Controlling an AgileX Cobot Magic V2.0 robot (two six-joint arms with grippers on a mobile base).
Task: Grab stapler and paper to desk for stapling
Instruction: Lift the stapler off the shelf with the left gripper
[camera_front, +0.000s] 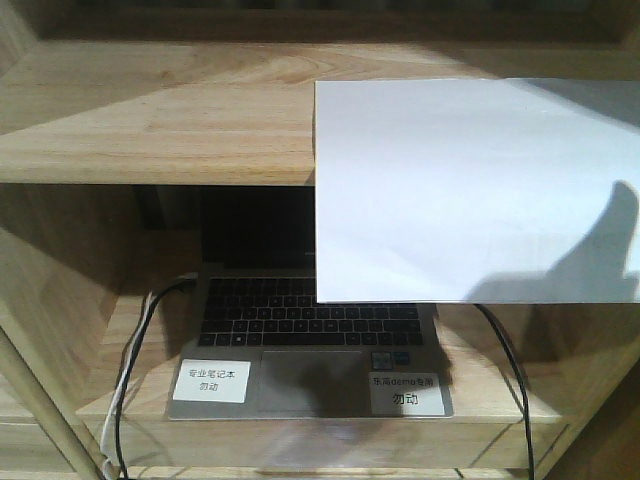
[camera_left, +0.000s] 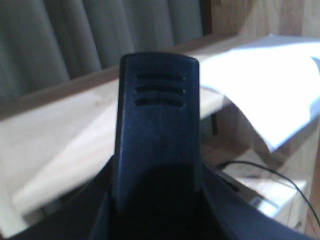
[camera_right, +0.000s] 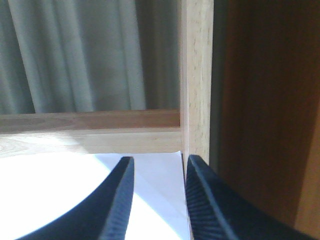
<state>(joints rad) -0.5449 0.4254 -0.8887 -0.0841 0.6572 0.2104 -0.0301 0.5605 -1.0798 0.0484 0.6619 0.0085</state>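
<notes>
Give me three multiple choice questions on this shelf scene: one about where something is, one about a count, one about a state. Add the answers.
1. Where does the paper lie?
A. On the floor
B. On the upper shelf, hanging over its front edge
C. Inside a closed drawer

2. How many white labels are stuck on the laptop?
A. One
B. Two
C. Four

3. What state is the laptop in?
A. Lid open, screen dark
B. Lid shut flat
C. Lid open, screen showing a bright picture

Answers:
1 B, as the front view shows the sheet resting on the upper board and drooping past its edge.
2 B, since one label sits at each side of the touchpad.
3 A, because the keyboard is exposed and the visible part of the screen is black.
</notes>
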